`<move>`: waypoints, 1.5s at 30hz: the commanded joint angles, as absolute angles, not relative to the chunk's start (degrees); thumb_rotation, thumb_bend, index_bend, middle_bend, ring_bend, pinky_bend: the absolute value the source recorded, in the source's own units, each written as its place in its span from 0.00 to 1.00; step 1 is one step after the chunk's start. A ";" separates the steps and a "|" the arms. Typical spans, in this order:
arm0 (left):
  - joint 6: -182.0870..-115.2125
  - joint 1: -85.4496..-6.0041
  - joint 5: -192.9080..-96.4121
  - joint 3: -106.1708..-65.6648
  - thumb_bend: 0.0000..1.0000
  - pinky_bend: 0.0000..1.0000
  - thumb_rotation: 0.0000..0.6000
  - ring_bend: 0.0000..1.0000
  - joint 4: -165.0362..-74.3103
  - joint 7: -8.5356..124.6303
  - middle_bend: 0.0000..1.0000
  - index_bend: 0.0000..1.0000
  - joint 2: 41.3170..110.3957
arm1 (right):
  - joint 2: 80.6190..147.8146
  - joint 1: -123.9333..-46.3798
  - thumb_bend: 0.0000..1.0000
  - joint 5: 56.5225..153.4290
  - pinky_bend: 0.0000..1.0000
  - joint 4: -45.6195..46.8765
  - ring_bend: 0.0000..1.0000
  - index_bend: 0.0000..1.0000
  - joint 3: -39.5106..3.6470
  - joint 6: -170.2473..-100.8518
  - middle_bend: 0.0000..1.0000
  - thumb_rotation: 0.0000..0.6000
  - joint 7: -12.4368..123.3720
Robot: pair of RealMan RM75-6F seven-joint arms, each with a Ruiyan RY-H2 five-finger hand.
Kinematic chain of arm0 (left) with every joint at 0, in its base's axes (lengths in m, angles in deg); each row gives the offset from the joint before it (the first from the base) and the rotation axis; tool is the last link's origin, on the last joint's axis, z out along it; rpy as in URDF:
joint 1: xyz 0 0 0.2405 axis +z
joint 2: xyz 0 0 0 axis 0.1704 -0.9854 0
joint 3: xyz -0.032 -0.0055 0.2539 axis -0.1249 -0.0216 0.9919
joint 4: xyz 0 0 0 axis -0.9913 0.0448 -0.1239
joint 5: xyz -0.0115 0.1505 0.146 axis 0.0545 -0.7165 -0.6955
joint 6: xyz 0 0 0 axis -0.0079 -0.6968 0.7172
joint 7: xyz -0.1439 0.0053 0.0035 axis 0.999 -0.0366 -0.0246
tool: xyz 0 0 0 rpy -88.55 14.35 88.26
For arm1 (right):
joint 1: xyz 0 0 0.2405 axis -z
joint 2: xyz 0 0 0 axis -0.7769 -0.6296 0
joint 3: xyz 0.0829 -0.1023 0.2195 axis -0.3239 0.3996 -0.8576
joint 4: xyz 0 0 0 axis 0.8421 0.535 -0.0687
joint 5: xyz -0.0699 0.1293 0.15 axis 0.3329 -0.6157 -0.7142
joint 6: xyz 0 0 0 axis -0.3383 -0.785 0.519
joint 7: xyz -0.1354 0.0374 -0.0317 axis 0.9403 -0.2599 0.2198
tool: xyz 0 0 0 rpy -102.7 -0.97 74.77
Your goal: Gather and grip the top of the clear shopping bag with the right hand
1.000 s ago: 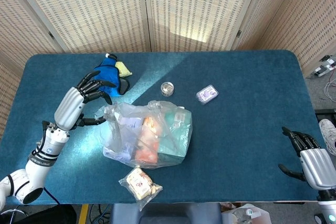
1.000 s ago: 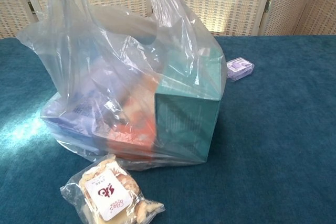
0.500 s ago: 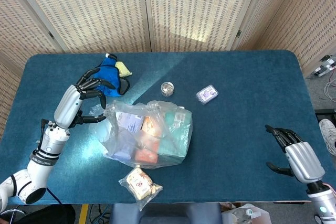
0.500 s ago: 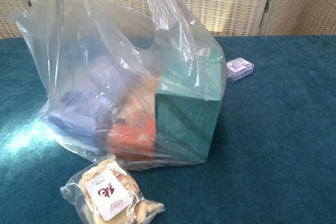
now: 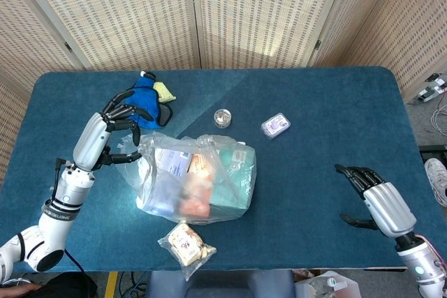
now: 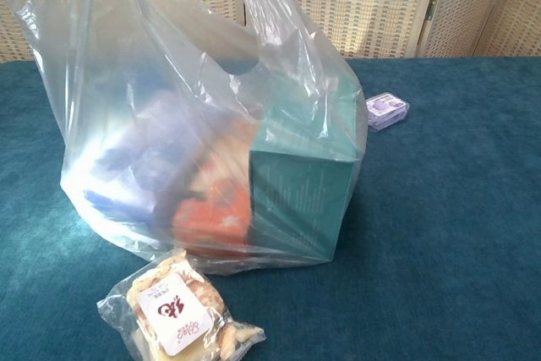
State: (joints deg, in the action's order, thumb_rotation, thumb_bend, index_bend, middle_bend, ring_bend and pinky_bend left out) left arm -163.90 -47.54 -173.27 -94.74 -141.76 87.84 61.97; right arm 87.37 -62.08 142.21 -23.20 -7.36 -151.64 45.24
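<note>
Creeping inward, my right hand [image 5: 377, 197], fingers spread and empty, nears the clear shopping bag [image 5: 199, 179] at mid-table, whose edge my left hand [image 5: 112, 130] pinches to steady it.

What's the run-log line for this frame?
right hand: open, clear of bag | left hand: at clear shopping bag edge | grip: left hand only

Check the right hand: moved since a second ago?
Yes. In the head view the right hand has come left from the table's right edge toward the clear shopping bag, open.
</note>
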 commanded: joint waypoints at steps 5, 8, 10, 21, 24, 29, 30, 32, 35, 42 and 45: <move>-163.21 -47.71 -173.50 -94.19 0.30 0.09 1.00 0.33 -141.91 86.77 0.41 0.52 61.44 | 87.28 -62.50 0.15 142.48 0.21 -23.38 0.15 0.04 -6.99 -151.51 0.19 1.00 45.22; -163.06 -47.70 -173.31 -94.20 0.30 0.09 1.00 0.33 -142.21 86.26 0.41 0.46 61.08 | 87.27 -62.59 0.15 142.48 0.21 -23.37 0.15 0.04 -6.84 -151.59 0.19 1.00 45.16; -163.32 -47.40 -173.59 -93.99 0.31 0.09 1.00 0.32 -142.61 86.47 0.40 0.42 60.56 | 87.27 -62.70 0.15 142.36 0.21 -23.36 0.15 0.04 -6.78 -151.54 0.19 1.00 45.11; -158.55 -49.84 -171.73 -94.28 0.30 0.09 1.00 0.27 -144.03 81.74 0.28 0.31 60.17 | 87.05 -62.72 0.15 142.47 0.21 -23.53 0.15 0.04 -6.29 -152.21 0.19 1.00 44.78; -158.04 -50.20 -171.41 -94.44 0.30 0.09 1.00 0.25 -144.71 81.47 0.26 0.35 60.14 | 87.05 -62.52 0.15 142.35 0.21 -23.37 0.15 0.04 -6.10 -152.52 0.19 1.00 44.57; -157.89 -50.97 -170.61 -95.27 0.31 0.09 1.00 0.25 -145.41 81.31 0.26 0.54 61.00 | 87.13 -62.58 0.15 142.02 0.21 -23.16 0.15 0.04 -6.05 -152.60 0.19 1.00 43.98; -158.02 -51.07 -170.36 -95.51 0.31 0.09 1.00 0.25 -145.45 81.21 0.26 0.56 61.27 | 87.17 -62.68 0.15 142.01 0.21 -23.15 0.15 0.04 -6.04 -152.48 0.19 1.00 43.78; -158.35 -51.08 -169.79 -95.87 0.31 0.09 1.00 0.25 -145.70 81.25 0.26 0.60 61.66 | 87.08 -63.17 0.15 142.16 0.21 -23.30 0.15 0.04 -5.99 -151.90 0.19 1.00 43.19; -158.72 -50.87 -168.80 -96.54 0.31 0.09 1.00 0.25 -146.44 81.79 0.26 0.62 61.44 | 86.63 -64.31 0.15 142.91 0.21 -23.98 0.15 0.04 -6.02 -150.81 0.19 1.00 42.54; -159.48 -49.96 -167.95 -97.20 0.31 0.10 1.00 0.25 -148.37 82.19 0.26 0.63 59.96 | 85.01 -69.24 0.15 144.93 0.21 -27.32 0.10 0.04 -5.99 -145.54 0.16 1.00 36.91; -159.39 -49.74 -167.95 -97.17 0.31 0.09 1.00 0.25 -149.19 81.90 0.26 0.63 59.33 | 84.26 -72.51 0.12 146.01 0.20 -29.06 0.07 0.04 -6.09 -142.14 0.14 1.00 32.93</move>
